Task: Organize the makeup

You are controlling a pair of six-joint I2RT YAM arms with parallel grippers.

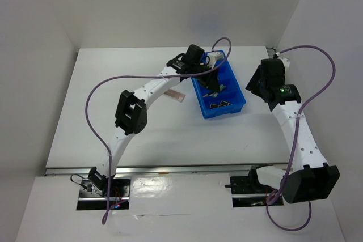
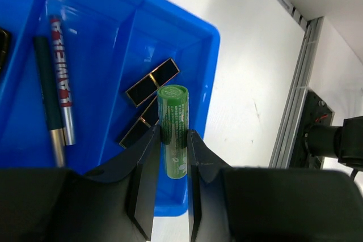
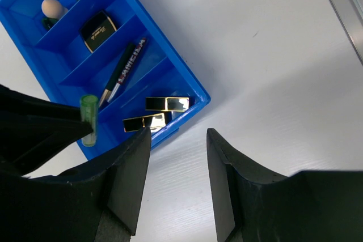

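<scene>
My left gripper (image 2: pixel 174 134) is shut on a green cylindrical tube (image 2: pixel 173 128), holding it upright over the end compartment of the blue tray (image 2: pixel 212 49). Two black-and-gold lipstick tubes (image 2: pixel 152 81) lie in that compartment under it. In the compartment beside it lie a slim pencil (image 2: pixel 61 77) and a dark one. The right wrist view shows a peach sponge (image 3: pixel 52 8) and a dark square compact (image 3: pixel 98 30) in the farther compartments. My right gripper (image 3: pixel 177 132) hangs open and empty above the table, beside the tray's corner. A brownish palette (image 1: pixel 176 96) lies on the table left of the tray (image 1: pixel 237 97).
White walls enclose the table on the left, back and right. A metal rail (image 2: pixel 295 100) runs along the table's near edge. Purple cables (image 1: pixel 91 106) loop over both arms. The right arm's black wrist (image 1: pixel 272 80) stands close to the tray's right side.
</scene>
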